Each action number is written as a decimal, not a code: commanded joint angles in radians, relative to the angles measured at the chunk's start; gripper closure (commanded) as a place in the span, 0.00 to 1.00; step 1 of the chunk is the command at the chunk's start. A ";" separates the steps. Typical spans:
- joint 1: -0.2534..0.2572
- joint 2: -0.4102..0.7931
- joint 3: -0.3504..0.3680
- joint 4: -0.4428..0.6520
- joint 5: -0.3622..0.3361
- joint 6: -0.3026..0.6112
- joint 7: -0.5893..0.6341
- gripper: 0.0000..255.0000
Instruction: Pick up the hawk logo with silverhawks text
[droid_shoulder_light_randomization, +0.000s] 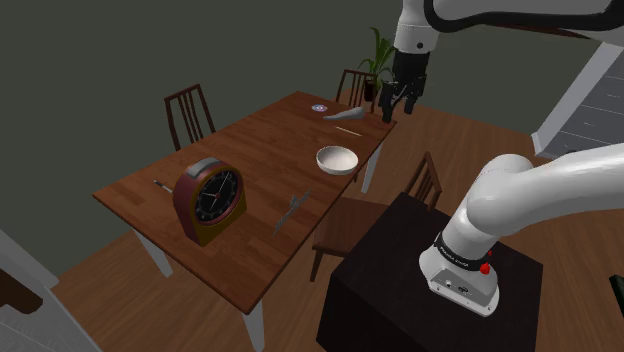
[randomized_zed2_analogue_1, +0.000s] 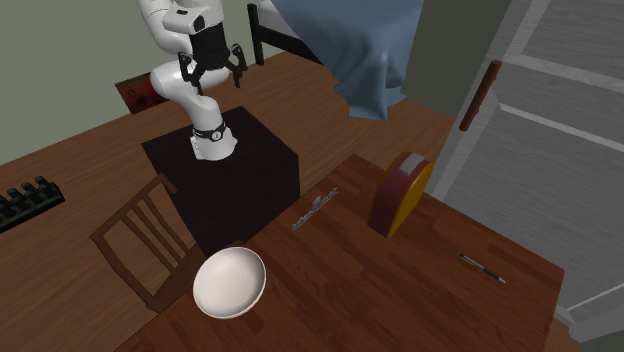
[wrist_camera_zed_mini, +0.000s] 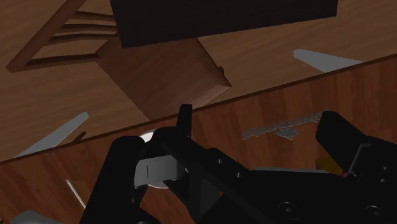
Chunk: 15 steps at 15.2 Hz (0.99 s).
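Your black two-finger claw (droid_shoulder_light_randomization: 397, 110) hangs in the air with its fingers spread and nothing between them. In the shoulder view it is off the far end of the brown wooden desk (droid_shoulder_light_randomization: 260, 150), at 1 o'clock from the target and well apart from it.

The flat grey hawk logo with lettering (droid_shoulder_light_randomization: 290, 210) lies on the desk top close to the long edge that faces the dark box stand (droid_shoulder_light_randomization: 400, 280). In the shoulder view its long axis runs from 7 o'clock to 1 o'clock, roughly along that edge. In the wrist view the lettered band (wrist_camera_zed_mini: 283, 127) lies parallel to the desk edge, and a small point juts from the middle of the band towards the desk's interior.

In the shoulder view, the red-cased round clock with a black dial (droid_shoulder_light_randomization: 210, 200) stands at 9 o'clock from the logo, near it but not touching. The white round bowl (droid_shoulder_light_randomization: 337, 160) sits at 1 o'clock, apart from it. You have bare wood on every side of the logo. The narrowest margin is the strip between it and the desk edge, where the brown wooden chair (droid_shoulder_light_randomization: 350, 225) is pushed in at 3 o'clock, its seat lower than the desk top.
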 joint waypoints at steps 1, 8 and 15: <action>0.000 0.000 0.000 0.000 0.000 0.000 0.000 0.00; -0.021 0.036 0.174 -0.150 0.105 0.212 0.328 0.00; -0.058 0.207 0.361 -0.200 0.174 0.457 0.660 0.00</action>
